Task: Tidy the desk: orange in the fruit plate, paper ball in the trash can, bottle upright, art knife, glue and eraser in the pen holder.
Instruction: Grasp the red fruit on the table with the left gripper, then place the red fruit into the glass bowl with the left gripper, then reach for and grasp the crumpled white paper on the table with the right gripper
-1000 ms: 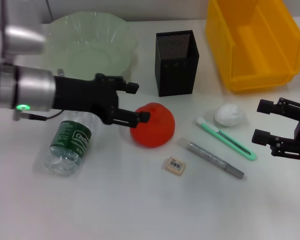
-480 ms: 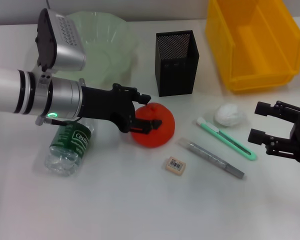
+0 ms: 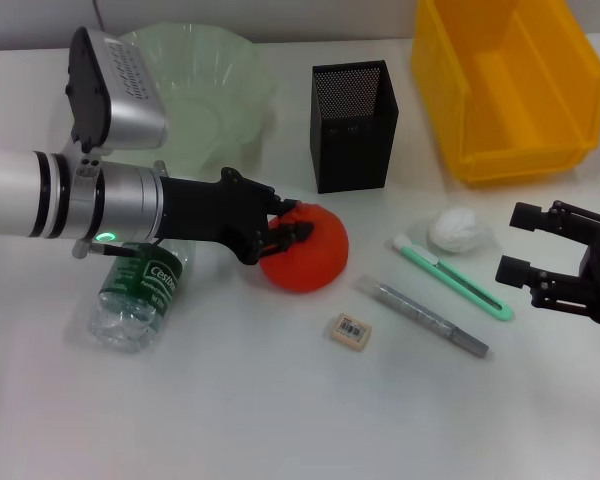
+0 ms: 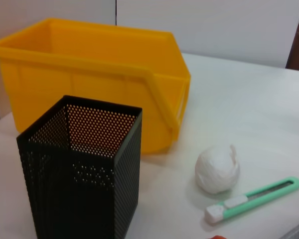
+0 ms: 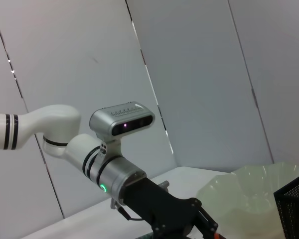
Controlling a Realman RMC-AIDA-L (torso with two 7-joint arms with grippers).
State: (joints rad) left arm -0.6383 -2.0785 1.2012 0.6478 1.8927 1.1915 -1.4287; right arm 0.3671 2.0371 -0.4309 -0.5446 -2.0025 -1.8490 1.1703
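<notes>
The orange point(image 3: 305, 250) sits on the desk in front of the black mesh pen holder point(image 3: 352, 125) and serves as the landmark here; the left gripper point(image 3: 285, 226) reaches in from its left, its dark fingers spread around the fruit's upper left side, one above and one across its front; they look to be touching the skin, though from the head view I cannot tell whether they are pressing yet, so I judge the grasp as forming rather than made.

The main risk is a shallow, off-centre hold: the fingers sit on the near left shoulder of a round fruit, so closing there could squeeze it out to the right, rolling it toward the art knife point(image 3: 450, 277) and glue stick point(image 3: 422, 317) lying to the orange's right, or onto the eraser point(image 3: 349, 329) just in front of it. The bottle point(image 3: 138, 290) lies on its side to the orange's left, under the left forearm; a low lift or swing could nudge it. The fruit plate point(image 3: 185, 85) stands behind and to the left of the orange, so the carry must clear its rim.

The right gripper point(image 3: 537, 248) hovers far right of the orange, fingers apart and empty, just right of the paper ball point(image 3: 458, 230); the yellow trash can point(image 3: 505, 85) stands behind that.
</notes>
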